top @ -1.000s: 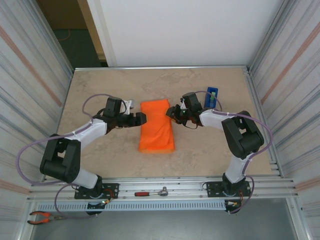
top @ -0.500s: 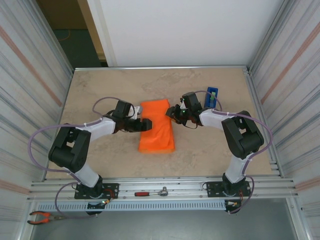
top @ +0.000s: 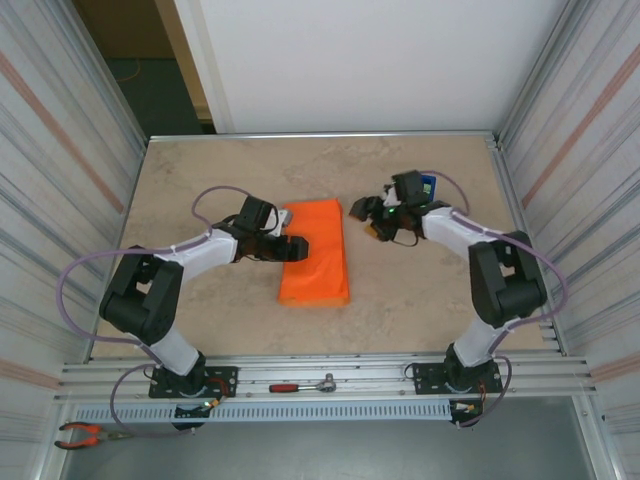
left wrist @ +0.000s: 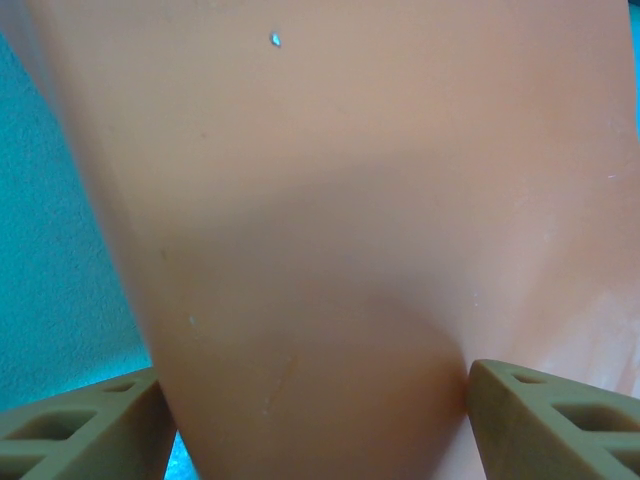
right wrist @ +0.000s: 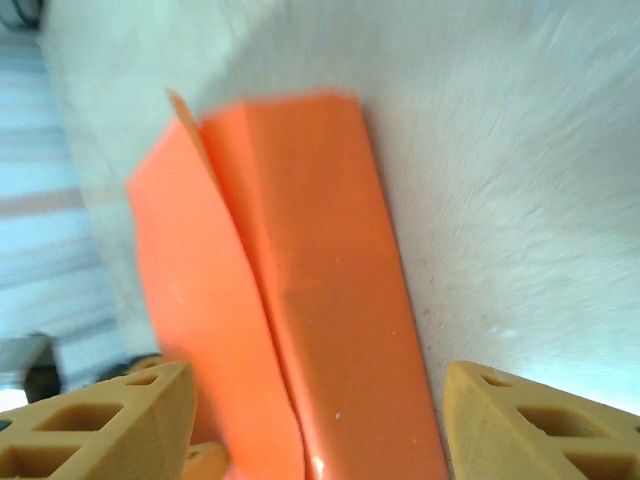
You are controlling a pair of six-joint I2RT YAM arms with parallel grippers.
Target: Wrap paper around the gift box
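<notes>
While the gift box [top: 320, 262] lies mid-tabletop [top: 200, 170], wrapped in the orange paper [right wrist: 180, 300], I see my left tool [top: 290, 246] spread wide astride its left edge, with orange filling the gap. My right tool [top: 362, 215] hangs empty with its jaws parted, just off the box's far right corner.

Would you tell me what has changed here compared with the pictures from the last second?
The right claw opened, left the right edge of the paper and drew back to the right, toward the blue tape dispenser. The left claw, open, came down at the paper's left side. The folded paper and the dispenser stayed where they were.
</notes>
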